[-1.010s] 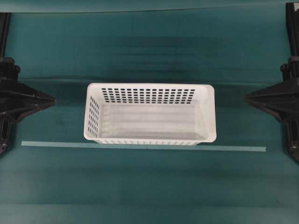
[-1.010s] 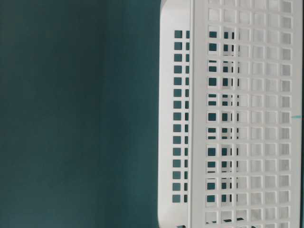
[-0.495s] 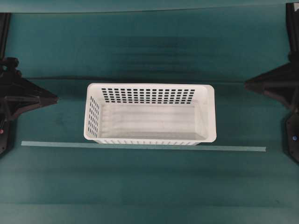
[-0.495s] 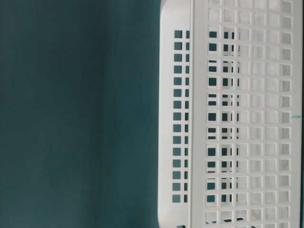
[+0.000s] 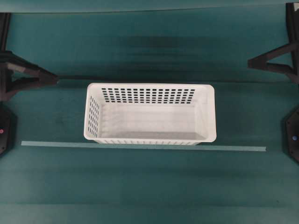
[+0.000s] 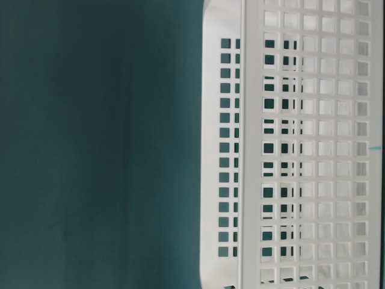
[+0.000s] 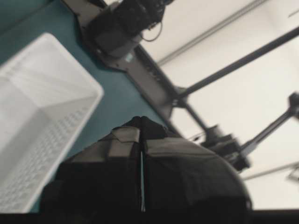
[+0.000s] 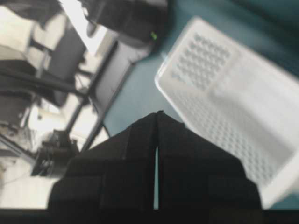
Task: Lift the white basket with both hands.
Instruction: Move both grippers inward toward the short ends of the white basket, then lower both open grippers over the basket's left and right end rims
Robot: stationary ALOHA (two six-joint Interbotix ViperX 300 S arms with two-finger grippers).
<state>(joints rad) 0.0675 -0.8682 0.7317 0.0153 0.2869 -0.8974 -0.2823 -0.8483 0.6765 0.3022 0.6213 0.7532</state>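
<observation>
The white basket (image 5: 149, 122) stands upright on the teal table, mid-scene, with nothing inside it. Its slotted wall (image 6: 313, 150) fills the right of the table-level view. My left gripper (image 5: 55, 79) is shut and holds nothing. It points right, well left of the basket's back left corner and apart from it. My right gripper (image 5: 251, 62) is also shut on nothing, off the back right corner and farther back. In the left wrist view the left gripper (image 7: 141, 119) has its fingers pressed together, the basket (image 7: 37, 107) to its left. The right gripper (image 8: 158, 114) likewise, the basket (image 8: 233, 93) to its right.
A pale green strip (image 5: 56, 144) runs across the table just in front of the basket. Black arm bases sit at the left edge (image 5: 3, 133) and the right edge (image 5: 293, 140). Bare table shows beyond the basket.
Both grippers have swung toward the back of the table, away from the basket's sides, and tilted. The basket has not moved.
</observation>
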